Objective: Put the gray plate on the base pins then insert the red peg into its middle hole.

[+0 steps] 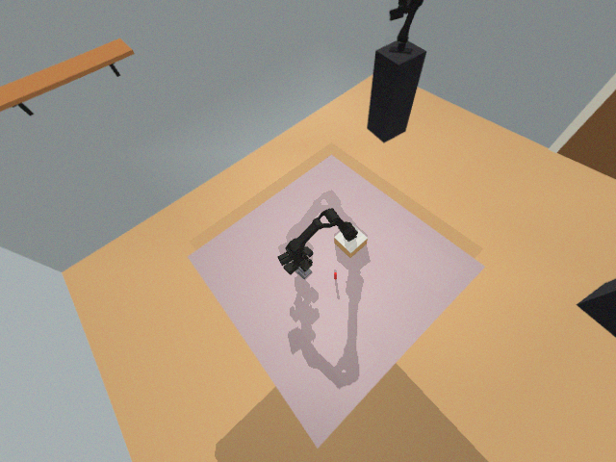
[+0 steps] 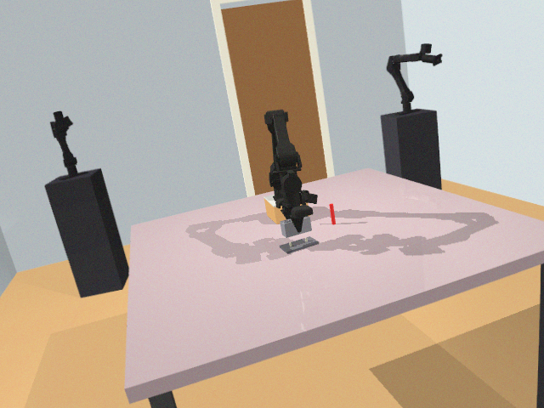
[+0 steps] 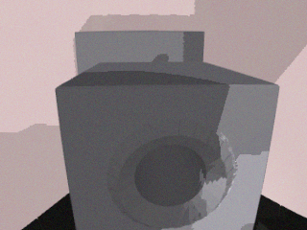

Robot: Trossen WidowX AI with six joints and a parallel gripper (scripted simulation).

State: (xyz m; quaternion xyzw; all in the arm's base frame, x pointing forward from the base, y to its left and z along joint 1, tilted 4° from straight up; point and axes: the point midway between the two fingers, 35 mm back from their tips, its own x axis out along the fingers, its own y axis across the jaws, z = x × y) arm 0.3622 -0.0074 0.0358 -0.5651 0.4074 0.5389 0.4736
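Observation:
My gripper (image 2: 300, 227) (image 3: 153, 182) is shut on the gray plate (image 2: 288, 229) (image 3: 139, 115), with a fingertip at each side in the wrist view. The plate is a thick block. A round hole shows in its face in the wrist view. In the exterior view it hangs a little above the dark gray base (image 2: 299, 246) (image 3: 122, 48), not touching it. Two short pale pins stand up from the base; one pin's dark tip shows past the plate in the wrist view. The plate's exact tilt is hard to tell. The red peg (image 1: 335, 275) (image 2: 332, 214) stands upright on the table, apart from the gripper.
An orange block with a white top (image 1: 350, 244) (image 2: 274, 213) stands under the arm's foot, behind the gripper in the exterior view. The pink table (image 1: 423, 258) (image 2: 211, 307) bears everything. Two other arms stand on dark pedestals (image 2: 87, 237) (image 2: 412, 149) away from the table.

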